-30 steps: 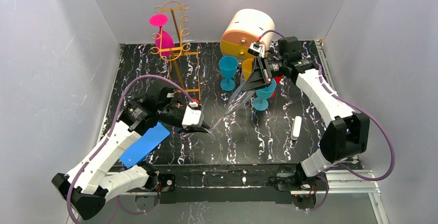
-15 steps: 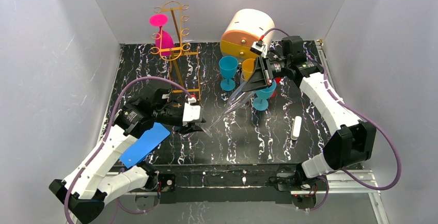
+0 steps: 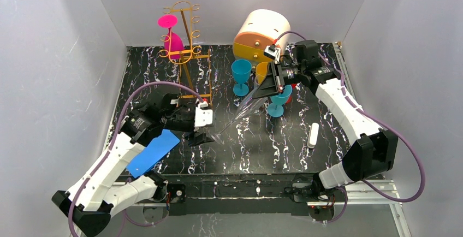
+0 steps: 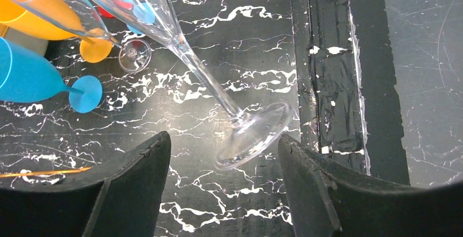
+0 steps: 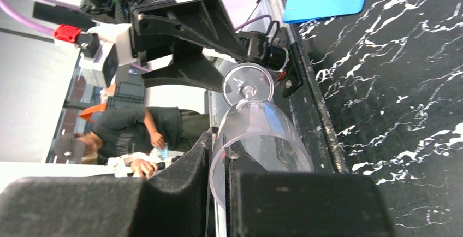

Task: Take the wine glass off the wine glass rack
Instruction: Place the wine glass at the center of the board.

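1. Looking down from overhead: the right claw (image 3: 263, 91) is clenched on the bowl of the clear wine glass (image 3: 237, 114). The glass slants down and leftward, foot toward the left claw (image 3: 203, 134). It is off the wine glass rack (image 3: 189, 30) and well apart from it, over the middle of the worktop (image 3: 262, 152).
2. Overhead only: the rack stands at the far left with a pink wine glass (image 3: 173, 41) hung on it foot-up. A round drawer box (image 3: 262, 29) sits far centre. A blue card (image 3: 154, 153) lies beside the left forearm, and a white stick (image 3: 313, 135) lies near the right arm.
3. Left wrist only: the left claw (image 4: 223, 145) is released, fingers spread wide, with the glass's foot lying between them. The foot's edge sits close to one finger; contact not resolvable. The bowl is cut off at the top edge.
4. Same view: an orange glass (image 4: 38, 13), a teal glass (image 4: 27, 78) and a second clear glass (image 4: 135, 55) have their feet close together on the worktop. Overhead, that second clear glass is hard to pick out.
5. Right wrist only: the sight line runs along the bowl to the foot, with the left claw spread just behind it. The right claw's fingers fill the bottom of the frame, with the rim wall in the gap between them. Cannot tell whether one finger sits inside the bowl.
6. Pose: the right arm is stretched far forward, wrist turned inward and down toward the left. The left arm is bent at the elbow, forearm pointing toward centre.
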### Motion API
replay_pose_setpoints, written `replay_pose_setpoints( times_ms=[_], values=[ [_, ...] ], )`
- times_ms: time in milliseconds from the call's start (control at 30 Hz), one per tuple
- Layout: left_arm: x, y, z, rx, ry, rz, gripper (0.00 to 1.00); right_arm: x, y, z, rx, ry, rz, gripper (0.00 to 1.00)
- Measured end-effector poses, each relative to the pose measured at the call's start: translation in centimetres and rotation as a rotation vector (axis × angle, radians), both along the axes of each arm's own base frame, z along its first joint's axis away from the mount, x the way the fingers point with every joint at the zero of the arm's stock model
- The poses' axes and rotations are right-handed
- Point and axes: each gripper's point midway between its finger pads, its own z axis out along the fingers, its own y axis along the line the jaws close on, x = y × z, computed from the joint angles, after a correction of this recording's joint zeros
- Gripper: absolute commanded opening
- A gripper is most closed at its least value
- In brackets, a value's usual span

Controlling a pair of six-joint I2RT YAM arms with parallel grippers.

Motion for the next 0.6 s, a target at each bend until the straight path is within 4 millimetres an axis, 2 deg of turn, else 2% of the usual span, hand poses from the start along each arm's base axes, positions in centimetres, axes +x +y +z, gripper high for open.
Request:
replay_pose_setpoints(
  times_ms=[100, 133, 367, 600],
  values=[
    [0.1, 0.3, 0.2, 0.001, -0.016, 0.02, 0.96, 0.5, 0.1, -0.4, -0.02, -0.019, -0.03, 0.01],
    [0.1, 0.5, 0.2, 0.0, -0.02, 0.032, 0.98, 0.7, 0.1, -0.5, -0.028, -0.03, -0.043, 0.01],
    [3.0, 1.9, -0.5, -0.032, -0.022, 0.315, 0.98, 2.4, -0.5, -2.1, -0.157, -0.115, -0.204, 0.01],
    [5.6, 4.1, 0.3, -0.162, -0.002, 0.648, 0.98, 4.0, -2.9, -4.7, -0.38, -0.208, -0.401, 0.01]
  ],
)
